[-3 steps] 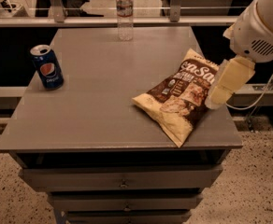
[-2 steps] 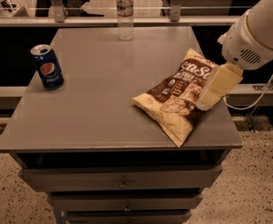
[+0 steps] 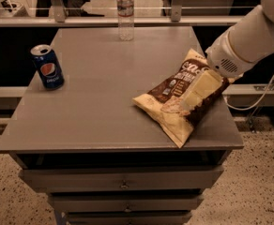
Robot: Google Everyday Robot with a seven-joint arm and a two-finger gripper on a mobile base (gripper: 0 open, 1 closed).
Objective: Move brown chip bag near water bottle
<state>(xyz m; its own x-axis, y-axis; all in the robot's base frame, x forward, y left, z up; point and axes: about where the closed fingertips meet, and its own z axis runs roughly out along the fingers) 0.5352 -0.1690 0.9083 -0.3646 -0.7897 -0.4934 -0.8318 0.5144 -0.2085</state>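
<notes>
The brown chip bag [image 3: 172,95] lies flat near the right front of the grey table [image 3: 104,83], one cream end pointing at the front edge. The water bottle [image 3: 125,12] stands upright at the table's far edge, well apart from the bag. My gripper [image 3: 189,101] reaches in from the upper right on a white arm. Its cream-coloured fingers [image 3: 200,90] lie over the middle of the bag, still some way above it.
A blue Pepsi can [image 3: 48,66] stands upright near the table's left edge. The table top sits on a cabinet with drawers [image 3: 123,184]. A rail and window frame run behind the far edge. A cable hangs at the right.
My arm has moved left and down, from beside the bag's right edge to over the bag's middle. The bag, bottle and can have not moved.
</notes>
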